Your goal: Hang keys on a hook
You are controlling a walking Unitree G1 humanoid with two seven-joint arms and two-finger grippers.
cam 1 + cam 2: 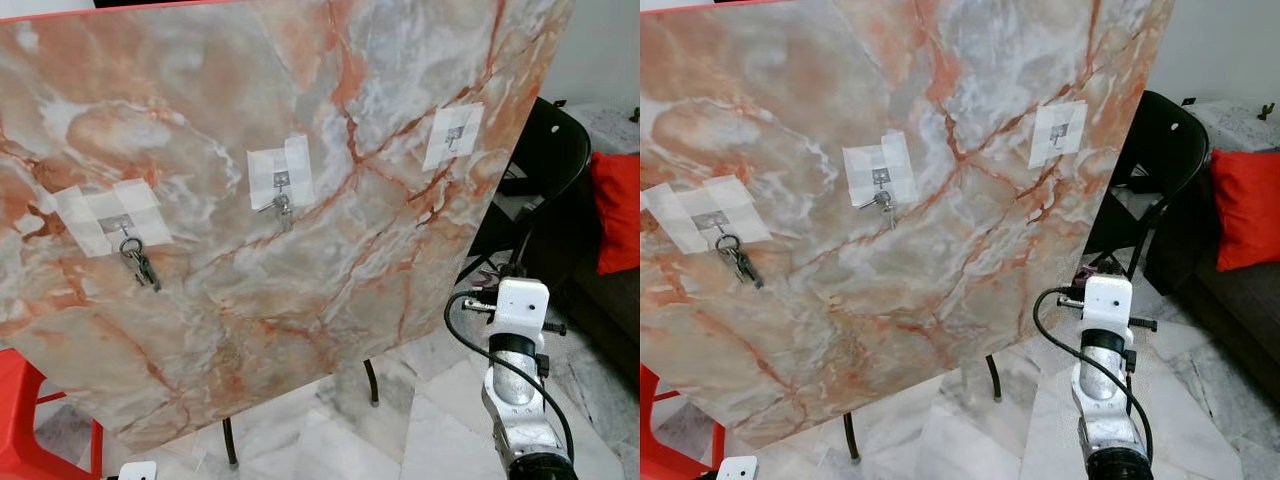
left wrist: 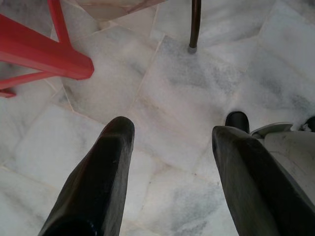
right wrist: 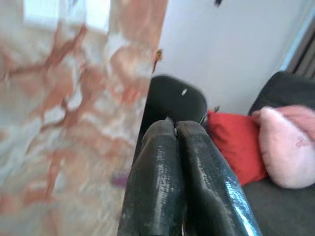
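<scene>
A large orange-and-white marbled board [image 1: 300,200] stands tilted on thin dark metal legs [image 1: 372,382] over the pale grey marble floor [image 1: 440,420]. Three small metal hooks are fixed to it with white tape patches: the left hook [image 1: 125,228] carries a dark bunch of keys [image 1: 140,266], the middle hook [image 1: 282,183] a silver key [image 1: 284,210], and the right hook [image 1: 452,134] is bare.

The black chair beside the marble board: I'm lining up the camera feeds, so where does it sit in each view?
Left eye view: black chair at the right, behind the marble board.
Right eye view: upper right, behind the board's edge.
Left wrist view: cannot tell; a dark leg on the floor may be another's.
Right wrist view: centre, above the shut jaws.
Shared landmark: red cushion.
</scene>
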